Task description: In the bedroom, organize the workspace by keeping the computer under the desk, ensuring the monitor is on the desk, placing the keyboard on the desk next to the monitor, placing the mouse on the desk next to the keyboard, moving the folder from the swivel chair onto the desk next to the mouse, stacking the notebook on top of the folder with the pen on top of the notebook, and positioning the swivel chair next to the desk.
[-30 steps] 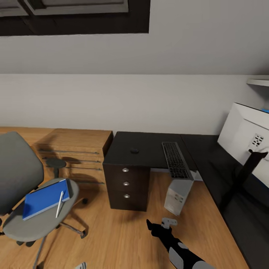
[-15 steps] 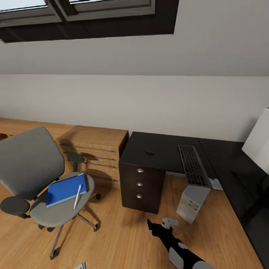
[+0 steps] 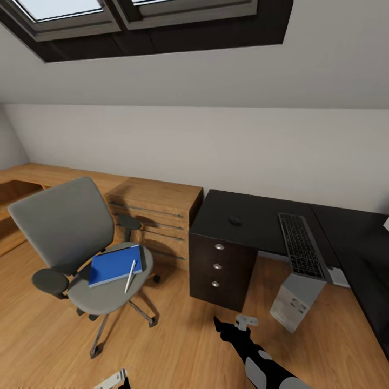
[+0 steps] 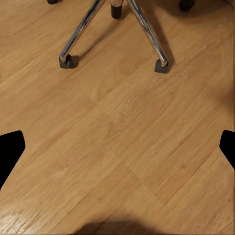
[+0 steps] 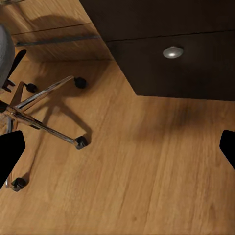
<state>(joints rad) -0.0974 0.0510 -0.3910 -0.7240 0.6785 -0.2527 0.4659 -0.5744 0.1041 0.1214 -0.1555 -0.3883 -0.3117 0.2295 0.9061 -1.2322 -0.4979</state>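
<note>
Head camera has swung left since a second ago — the monitor has left the picture and the whole chair now shows, so that is a view shift, nothing moved; I read it as the robot turning toward the chair for the folder step. Left to right: grey upholstered swivel chair with black armrests and chrome star base (image 3: 81,254), well apart from the desk, with the flat bright blue folder (image 3: 114,264) on its seat and the thin white pen (image 3: 130,276) lying partly on the folder's edge; no notebook that I can make out. Then a light wooden drawer chest (image 3: 156,216), then the glossy black-topped desk with its three-drawer unit (image 3: 259,221) carrying the small black mouse (image 3: 234,220) and the slim dark-keyed keyboard (image 3: 302,246), its near end overhanging the desk edge. Small grey-white computer tower (image 3: 297,302) stands on the floor below it. Left gripper (image 4: 117,152) hangs over bare wood floor near the chrome chair legs — jaws apart, nothing held. Right gripper (image 5: 117,147) likewise spread and empty, and its wrist view adds a drawer knob and chair castors, seen low down.
</note>
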